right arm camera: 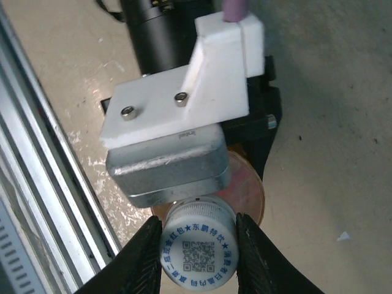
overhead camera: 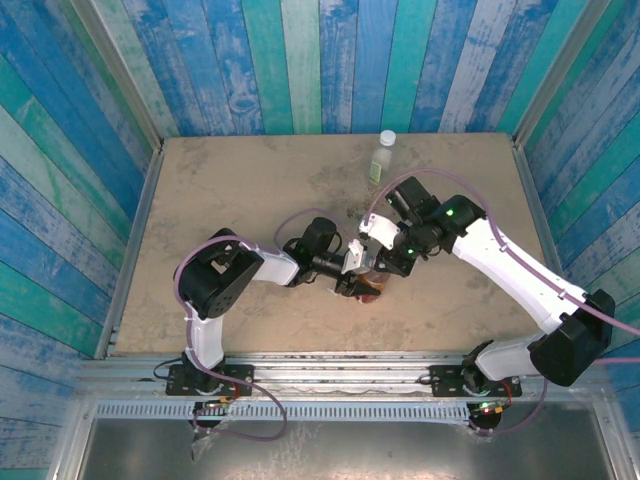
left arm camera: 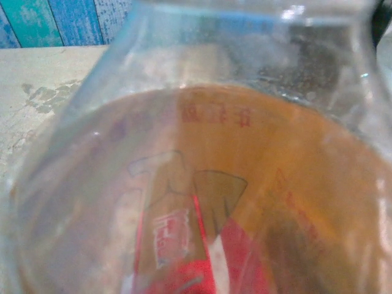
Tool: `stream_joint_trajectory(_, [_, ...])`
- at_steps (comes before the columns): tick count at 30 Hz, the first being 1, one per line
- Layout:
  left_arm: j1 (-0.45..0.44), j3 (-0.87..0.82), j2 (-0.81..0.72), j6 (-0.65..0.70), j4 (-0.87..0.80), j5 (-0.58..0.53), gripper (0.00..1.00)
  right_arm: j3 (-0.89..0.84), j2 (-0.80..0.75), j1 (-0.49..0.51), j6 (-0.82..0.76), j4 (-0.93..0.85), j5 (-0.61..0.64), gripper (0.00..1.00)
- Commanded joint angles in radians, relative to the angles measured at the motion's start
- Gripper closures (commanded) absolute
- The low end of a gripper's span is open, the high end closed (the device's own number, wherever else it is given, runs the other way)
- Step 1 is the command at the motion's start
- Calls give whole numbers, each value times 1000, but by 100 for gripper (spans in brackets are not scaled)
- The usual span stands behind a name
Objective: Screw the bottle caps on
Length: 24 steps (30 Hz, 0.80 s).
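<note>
Your right gripper (right arm camera: 200, 245) is pinched narrow on the white cap (right arm camera: 199, 252) sitting atop the amber bottle (right arm camera: 246, 191), whose body your left gripper (overhead camera: 357, 268) clamps. If that cap sits crooked on the neck, turning could cross-thread it; a slack left hold would let the bottle spin too

Probably a lab test cell: blue-painted plank walls (overhead camera: 330, 60) enclosing a beige table (overhead camera: 230, 180).
</note>
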Motion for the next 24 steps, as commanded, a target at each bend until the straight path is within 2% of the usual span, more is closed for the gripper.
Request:
stream_joint_trajectory(1, [0,-26,60,-39,-159,-128,42,20,15,11,318,-14,92,78])
stream_joint_trajectory(6, [2,-17,68,-36,-169,-144,43,14,20,34,717,-23,196,79])
stream_joint_trajectory(8, [0,-18,68,-36,-168,-147,43,19,32,56,790,-24,218,76])
stream_joint_trajectory(11, [1,-23,66,-35,-171,-147,43,44,32,70,776,-24,244,70])
stream_joint_trajectory(15, [2,-56,55,-53,-117,-127,43,72,-17,66,646,-6,236,40])
stream_joint_trajectory(17, [2,-66,51,-64,-97,-119,43,69,-62,64,570,22,215,32])
stream_joint_trajectory(20, [3,-78,48,-74,-75,-115,43,14,-153,51,521,116,212,34])
stream_joint_trajectory(24, [3,-75,51,-74,-77,-114,43,-138,-251,-12,565,322,115,53])
